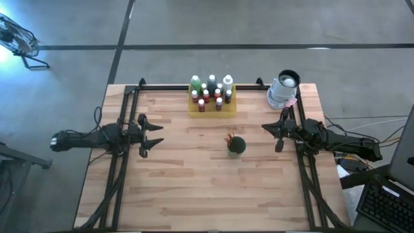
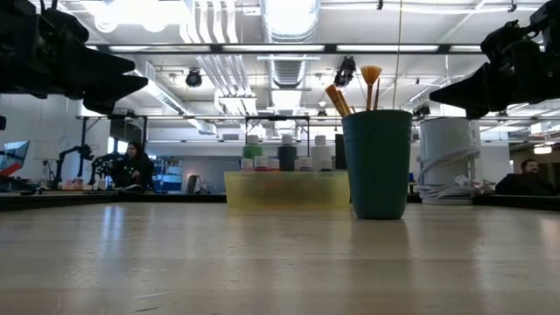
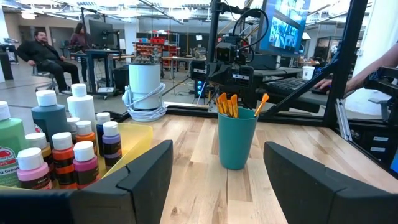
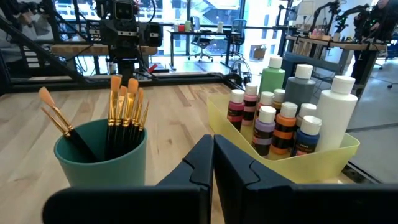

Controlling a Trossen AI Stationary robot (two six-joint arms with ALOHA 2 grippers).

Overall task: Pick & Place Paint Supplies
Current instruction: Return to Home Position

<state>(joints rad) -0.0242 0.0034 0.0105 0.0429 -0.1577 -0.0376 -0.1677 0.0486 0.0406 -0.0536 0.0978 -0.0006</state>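
Several white-capped paint bottles (image 1: 211,92) stand upright in a translucent yellow tray (image 1: 191,105) near the table's far edge; the bottles (image 4: 273,124) also show in the right wrist view. Several orange-brown paintbrushes (image 4: 124,115) stand bristles up in a dark green cup (image 1: 237,146) near the table's middle. My left gripper (image 1: 155,134) hovers open at the left side, level, pointing toward the cup (image 3: 236,140). My right gripper (image 1: 266,131) hovers shut at the right side, level, pointing toward the cup (image 4: 102,158).
A white roll with a coiled cable (image 1: 283,90) stands at the table's far right corner. Black rails (image 1: 123,162) run along the left and right sides. Bare wood lies between the cup and the near edge. People sit in the room beyond the table.
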